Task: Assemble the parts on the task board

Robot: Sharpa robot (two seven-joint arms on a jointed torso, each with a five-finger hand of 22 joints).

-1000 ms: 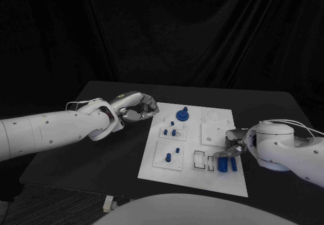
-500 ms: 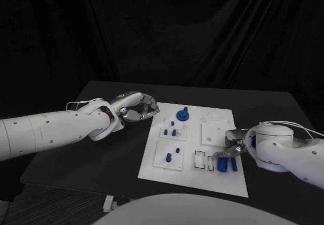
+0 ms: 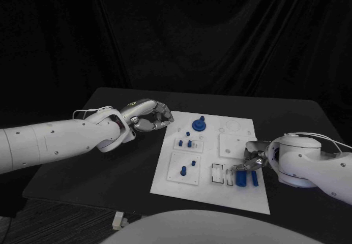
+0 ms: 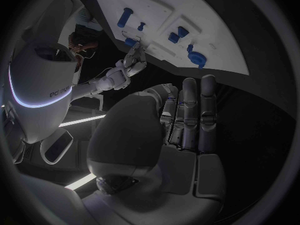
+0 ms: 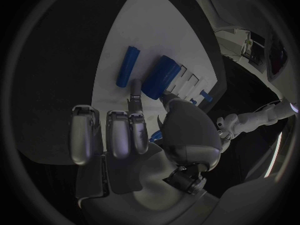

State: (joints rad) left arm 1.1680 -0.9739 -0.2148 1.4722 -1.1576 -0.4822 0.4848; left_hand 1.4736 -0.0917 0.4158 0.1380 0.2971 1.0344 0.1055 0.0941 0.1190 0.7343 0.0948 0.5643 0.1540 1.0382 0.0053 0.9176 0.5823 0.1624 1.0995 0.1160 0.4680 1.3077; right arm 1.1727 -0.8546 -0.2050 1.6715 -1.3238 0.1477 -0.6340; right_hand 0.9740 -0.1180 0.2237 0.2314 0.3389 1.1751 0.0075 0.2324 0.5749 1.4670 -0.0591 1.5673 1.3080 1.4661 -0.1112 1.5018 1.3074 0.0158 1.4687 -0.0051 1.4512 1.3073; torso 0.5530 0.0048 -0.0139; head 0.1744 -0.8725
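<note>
A white task board (image 3: 212, 193) lies mid-bench. At its five o'clock corner, the right robot hand (image 3: 252, 158) rests fingertips at a thick blue part (image 3: 242, 178), grasping it, beside a thinner blue rod (image 3: 254, 177). Farther off, at ten o'clock, the left robot hand (image 3: 150, 116) hovers curled and empty near a round blue knob (image 3: 198, 123).

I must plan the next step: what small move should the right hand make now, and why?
Probably raise the right hand a little and keep hold of the thick blue part: its fingertips have already closed on that part, still lying on the task board.
</note>
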